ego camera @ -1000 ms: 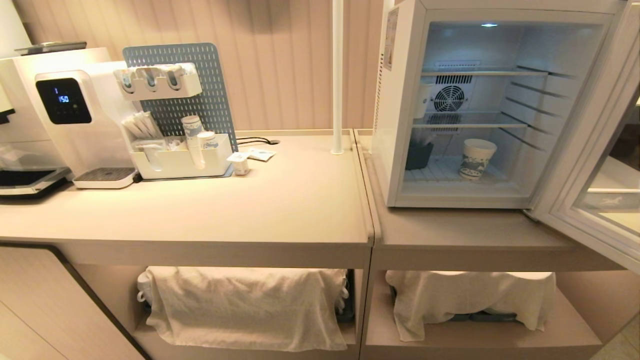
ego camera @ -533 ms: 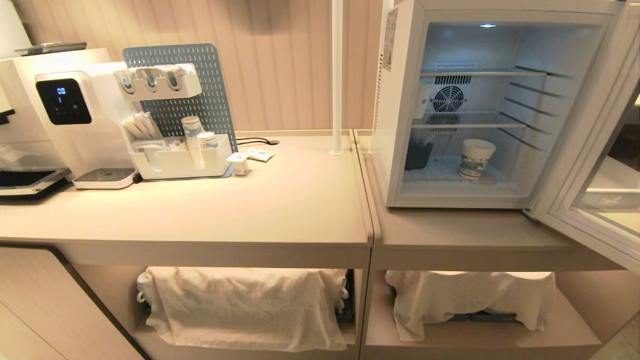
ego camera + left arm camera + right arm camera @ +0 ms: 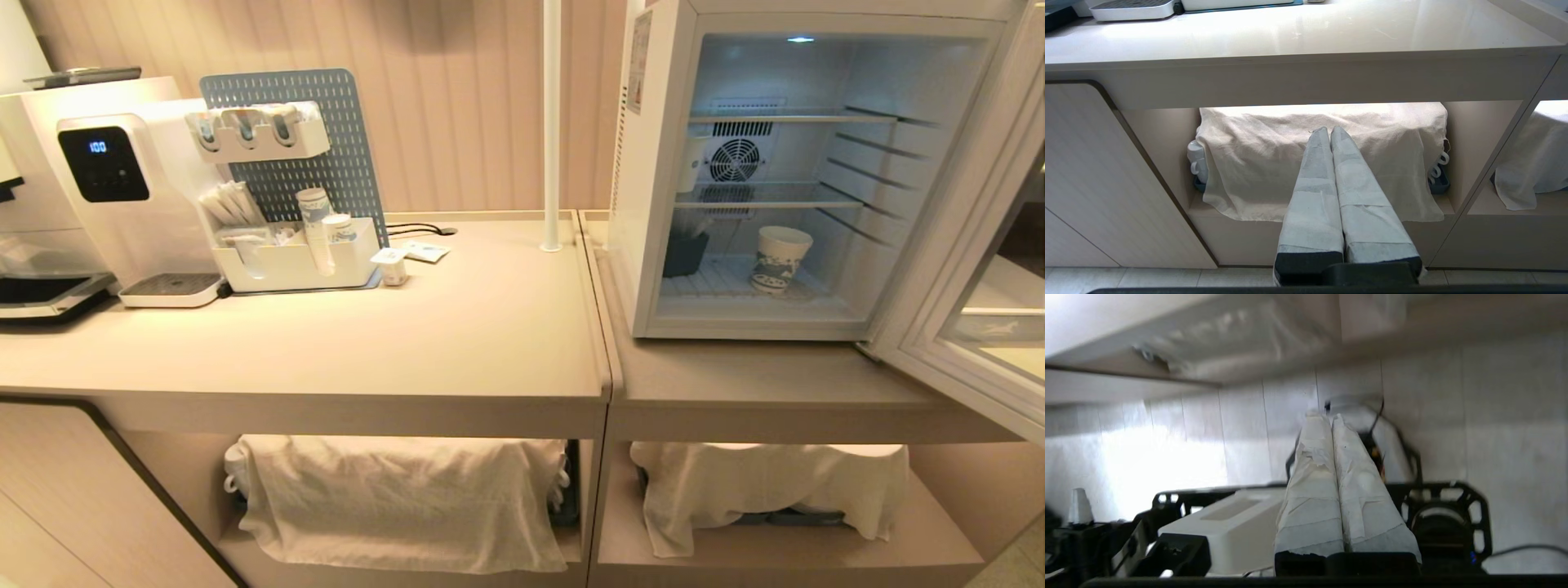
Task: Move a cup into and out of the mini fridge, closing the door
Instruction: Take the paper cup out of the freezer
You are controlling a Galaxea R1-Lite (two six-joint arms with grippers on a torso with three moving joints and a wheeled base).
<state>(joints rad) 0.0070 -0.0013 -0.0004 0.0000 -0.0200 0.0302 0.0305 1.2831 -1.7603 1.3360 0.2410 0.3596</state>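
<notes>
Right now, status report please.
Both grippers, left and right, shut, empty, below the counter. Cup upright on mini fridge floor. Door wide open; path clear.

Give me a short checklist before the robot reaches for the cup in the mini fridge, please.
1. The door is swung open: ok.
2. The cup stands upright on the bottom shelf of the mini fridge: ok.
3. Way to cup is free; dark container sits apart: ok.
4. Right gripper open for grasp: not ok, shut, empty.
5. Left gripper out of the way, shut, low by the draped cloth: ok.
</notes>
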